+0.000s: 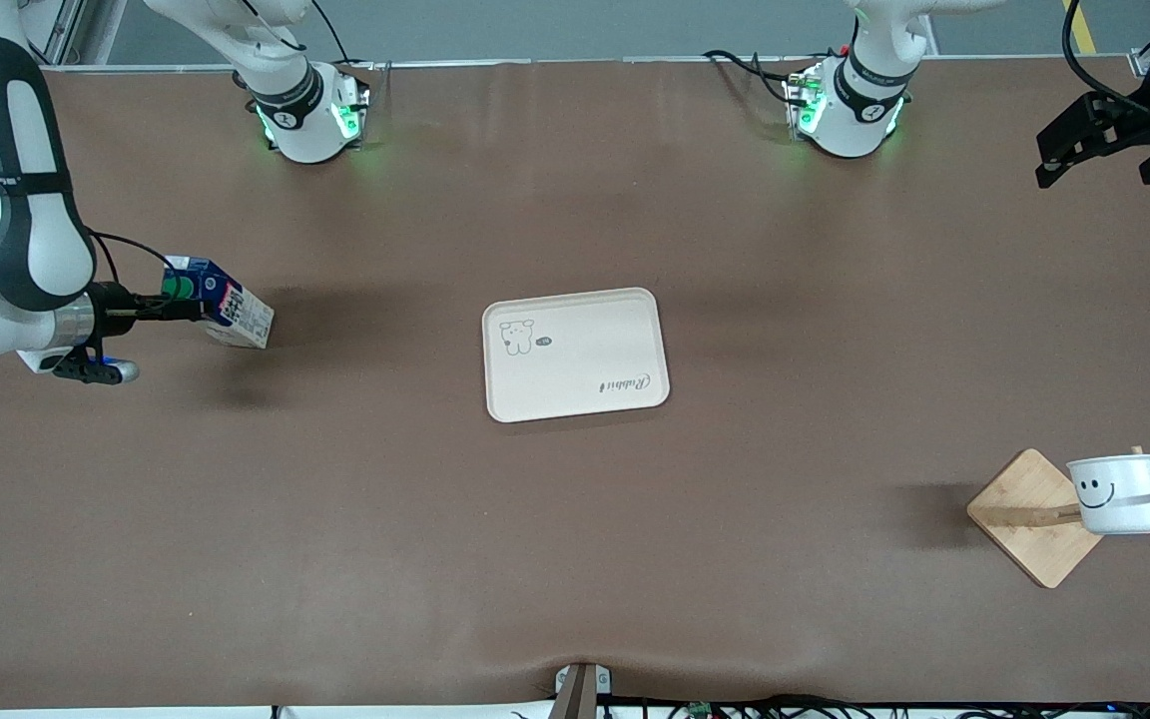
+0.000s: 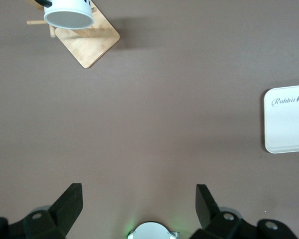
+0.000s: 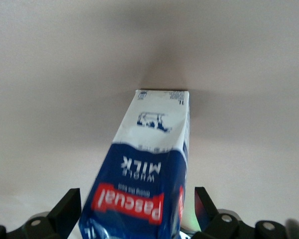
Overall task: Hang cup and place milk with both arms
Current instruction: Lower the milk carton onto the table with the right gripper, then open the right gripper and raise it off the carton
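Both jaws wide: right gripper point(image 3: 134, 209) straddles milk point(image 3: 149, 169) (left gripper point(image 2: 137, 204) empty).

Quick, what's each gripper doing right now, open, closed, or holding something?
Left gripper: open, empty, above bare table.
Right gripper: open, fingers either side of the milk carton, not clamping it.

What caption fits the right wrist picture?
Open right gripper straddles the tilted Pascual milk carton on the brown table.

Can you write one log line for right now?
cup: hung on rack | milk: not on tray | right gripper: open around milk | left gripper: open, moving
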Action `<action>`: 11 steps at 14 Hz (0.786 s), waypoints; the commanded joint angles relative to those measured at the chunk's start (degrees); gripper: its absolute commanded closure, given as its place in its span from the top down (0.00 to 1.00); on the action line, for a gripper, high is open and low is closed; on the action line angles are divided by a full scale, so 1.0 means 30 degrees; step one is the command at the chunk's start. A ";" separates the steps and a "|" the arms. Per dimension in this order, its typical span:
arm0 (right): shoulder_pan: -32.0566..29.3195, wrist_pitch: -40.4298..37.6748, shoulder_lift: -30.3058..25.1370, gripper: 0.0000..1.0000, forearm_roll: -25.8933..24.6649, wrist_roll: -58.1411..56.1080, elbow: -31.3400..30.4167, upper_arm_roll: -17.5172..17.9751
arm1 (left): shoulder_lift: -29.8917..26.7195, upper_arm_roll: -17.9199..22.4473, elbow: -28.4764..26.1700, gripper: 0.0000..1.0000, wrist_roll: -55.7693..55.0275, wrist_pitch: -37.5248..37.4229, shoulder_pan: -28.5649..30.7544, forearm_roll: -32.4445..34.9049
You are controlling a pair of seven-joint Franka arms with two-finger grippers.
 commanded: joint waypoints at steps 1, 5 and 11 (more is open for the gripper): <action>-0.0440 -0.0116 -0.0094 1.00 0.0311 -0.0342 0.0197 0.0238 | -0.0344 -0.0431 -0.0190 1.00 0.0319 -0.0030 0.0015 -0.0310; -0.0440 -0.0175 -0.0095 1.00 0.0311 -0.0371 0.0285 0.0238 | -0.0491 -0.0753 -0.0161 1.00 0.0348 -0.0117 0.0044 -0.0310; -0.0381 -0.1221 -0.0124 1.00 0.0282 -0.0924 0.1275 0.0209 | -0.0374 -0.0782 -0.0190 1.00 0.0260 -0.0147 0.0103 -0.0310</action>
